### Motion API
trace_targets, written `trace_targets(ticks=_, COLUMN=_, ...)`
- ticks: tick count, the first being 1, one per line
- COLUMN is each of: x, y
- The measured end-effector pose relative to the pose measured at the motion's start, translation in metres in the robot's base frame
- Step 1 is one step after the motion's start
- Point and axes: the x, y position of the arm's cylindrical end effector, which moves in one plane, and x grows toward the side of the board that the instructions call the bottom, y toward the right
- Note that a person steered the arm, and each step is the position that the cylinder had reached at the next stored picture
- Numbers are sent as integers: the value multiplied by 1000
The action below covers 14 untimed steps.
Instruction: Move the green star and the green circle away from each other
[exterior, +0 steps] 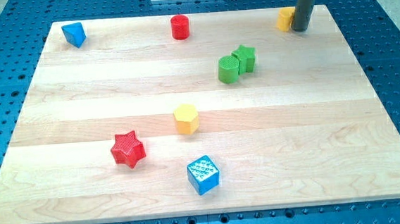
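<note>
The green star (245, 56) and the green circle (229, 70) touch each other on the table (80, 113), right of middle. The rod's tip (299, 29), no clamping end effector, stands beside a yellow block (285, 19), well apart from them.

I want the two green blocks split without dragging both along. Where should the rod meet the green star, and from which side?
Judging by the layout, set my tip on the green star at its lower-left face, in the seam where the green circle touches it, and push toward the view's upper right. Coming from the right would drive the star into the circle.
</note>
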Motion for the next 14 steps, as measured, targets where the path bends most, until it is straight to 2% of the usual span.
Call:
trace_targets(ticks=1, x=9, y=0)
trace_targets(ticks=3, x=97, y=-21)
trace_targets(ticks=5, x=102, y=-158)
trace_targets(ticks=6, x=92, y=-197)
trace_targets(ticks=7, x=124, y=-292)
trace_targets(ticks=8, x=161, y=-341)
trace_targets(ticks=9, x=170, y=-401)
trace_targets(ticks=10, x=170, y=-429)
trace_targets(ticks=11, x=170, y=-383)
trace_targets(ticks=14, x=177, y=-370)
